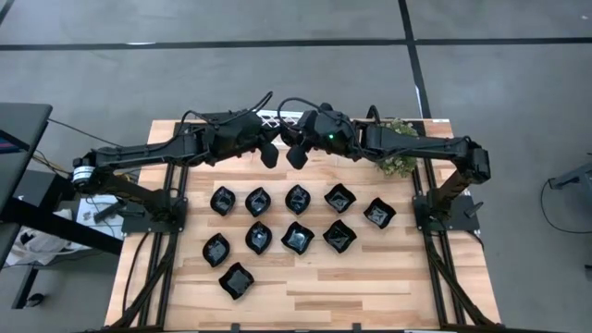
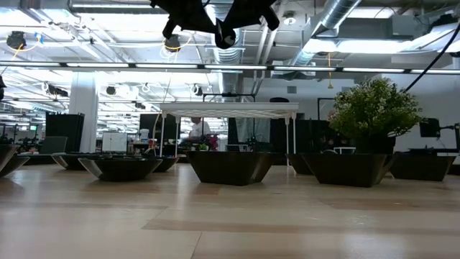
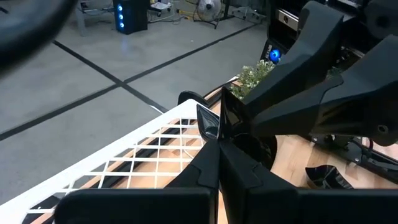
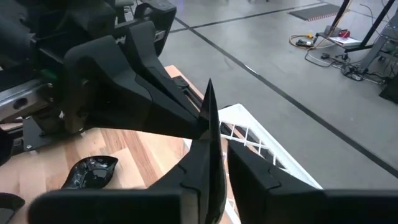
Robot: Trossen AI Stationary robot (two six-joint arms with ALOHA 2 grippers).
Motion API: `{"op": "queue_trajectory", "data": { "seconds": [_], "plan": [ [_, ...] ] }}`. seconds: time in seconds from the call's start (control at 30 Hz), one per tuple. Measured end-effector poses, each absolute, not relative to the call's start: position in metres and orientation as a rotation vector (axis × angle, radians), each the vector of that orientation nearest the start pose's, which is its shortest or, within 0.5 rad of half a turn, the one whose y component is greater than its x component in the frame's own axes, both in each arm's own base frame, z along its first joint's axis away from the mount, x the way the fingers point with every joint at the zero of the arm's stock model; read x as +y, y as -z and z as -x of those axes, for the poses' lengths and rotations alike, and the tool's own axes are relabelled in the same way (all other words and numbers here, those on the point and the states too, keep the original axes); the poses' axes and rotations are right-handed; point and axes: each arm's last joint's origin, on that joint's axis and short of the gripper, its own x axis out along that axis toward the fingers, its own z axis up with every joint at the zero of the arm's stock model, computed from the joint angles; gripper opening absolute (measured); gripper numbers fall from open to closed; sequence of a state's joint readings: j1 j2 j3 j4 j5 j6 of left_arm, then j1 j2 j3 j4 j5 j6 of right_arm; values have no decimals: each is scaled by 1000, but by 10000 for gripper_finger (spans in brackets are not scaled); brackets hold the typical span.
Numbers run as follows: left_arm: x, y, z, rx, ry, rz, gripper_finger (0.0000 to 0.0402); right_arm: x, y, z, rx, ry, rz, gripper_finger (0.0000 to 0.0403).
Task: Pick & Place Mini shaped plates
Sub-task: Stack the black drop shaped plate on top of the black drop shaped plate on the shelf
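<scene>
Mini shaped plates [image 1: 298, 198], ten of them, lie on the wooden table [image 1: 370, 277] in the high view: five in a far row, four in a middle row and one alone nearest the front edge. All are glossy black and sit apart from one another. Beyond the far row, the left gripper [image 1: 269, 154] and the right gripper [image 1: 297, 155] meet tip to tip above the white lattice rack [image 1: 275, 117]. A small green plant [image 1: 400, 148] stands at the rack's right end, beside the right arm.

The low view shows the plates as a line of dark, flared dishes across the table. The rack stands on thin legs behind them and the plant is on the right. Both arms hang in from the top edge, well above the plates. A person sits far back in the room.

In the left wrist view, the left fingers [image 3: 242, 168] are pressed together on a held plate [image 3: 211, 121], which stands on edge over the rack. The right gripper reaches in to the same plate.

In the right wrist view, the plate rises between the right fingers [image 4: 261, 174], against one of them with a narrow gap to the other. That grip is not closed. Another plate lies on the table below.
</scene>
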State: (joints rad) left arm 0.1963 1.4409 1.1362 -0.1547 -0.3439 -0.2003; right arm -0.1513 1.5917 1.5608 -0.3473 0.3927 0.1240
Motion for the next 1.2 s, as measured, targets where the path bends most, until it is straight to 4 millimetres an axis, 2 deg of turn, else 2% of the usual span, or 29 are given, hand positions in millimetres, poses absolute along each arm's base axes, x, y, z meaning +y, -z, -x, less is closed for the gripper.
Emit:
{"op": "queue_trajectory", "data": {
  "seconds": [0.27, 0.63, 0.83, 1.2],
  "plan": [
    [73, -308, -315, 391, -577, 168, 3, -66, -385, -354, 350, 564, -69, 5],
    [73, -311, -316, 362, -563, 182, 15, -65, -386, -354, 338, 567, -71, 1],
    [72, -311, -317, 356, -553, 184, 47, -66, -386, -354, 338, 562, -75, 0],
    [72, -311, -317, 366, -550, 150, 133, -66, -386, -355, 336, 557, -83, 0]
  ]
}}
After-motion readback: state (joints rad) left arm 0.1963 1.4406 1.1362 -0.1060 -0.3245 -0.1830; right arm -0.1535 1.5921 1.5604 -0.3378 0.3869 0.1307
